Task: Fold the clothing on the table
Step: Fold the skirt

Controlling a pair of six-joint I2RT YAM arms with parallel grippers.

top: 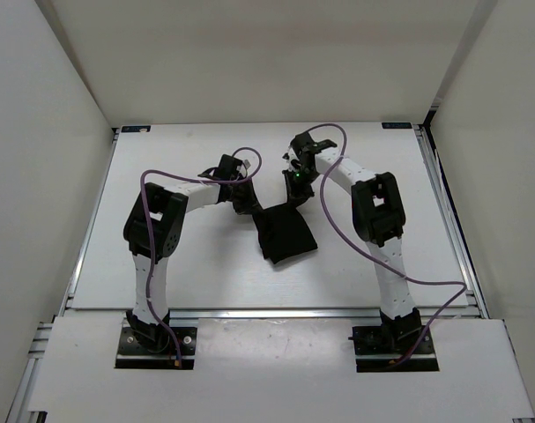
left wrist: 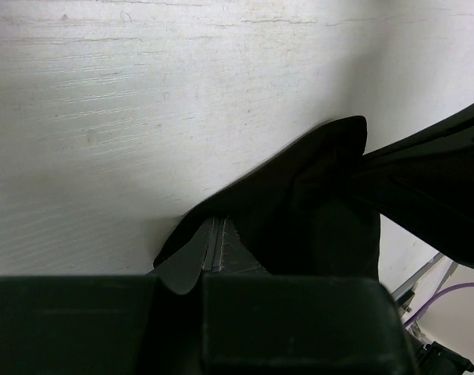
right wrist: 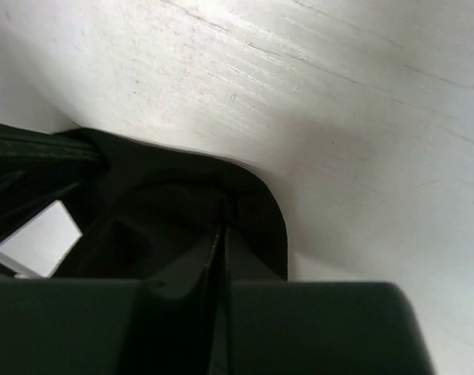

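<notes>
The black clothing [top: 286, 232] lies folded in the middle of the white table [top: 196, 264], its far edge lifted between both grippers. My left gripper [top: 248, 205] is at the clothing's far left corner. In the left wrist view this gripper [left wrist: 215, 228] has its jaws pressed together, with the clothing [left wrist: 315, 211] bunched over its tips. My right gripper [top: 293, 190] is at the far right corner. The right wrist view shows that gripper [right wrist: 222, 228] with its jaws closed to a thin slit on a ridge of the clothing [right wrist: 252, 199].
Metal rails [top: 448, 220] run along the table's sides, and white walls stand close around it. Purple cables [top: 333, 220] loop from both arms. The right arm's dark gripper body [left wrist: 436, 187] sits close to the left gripper.
</notes>
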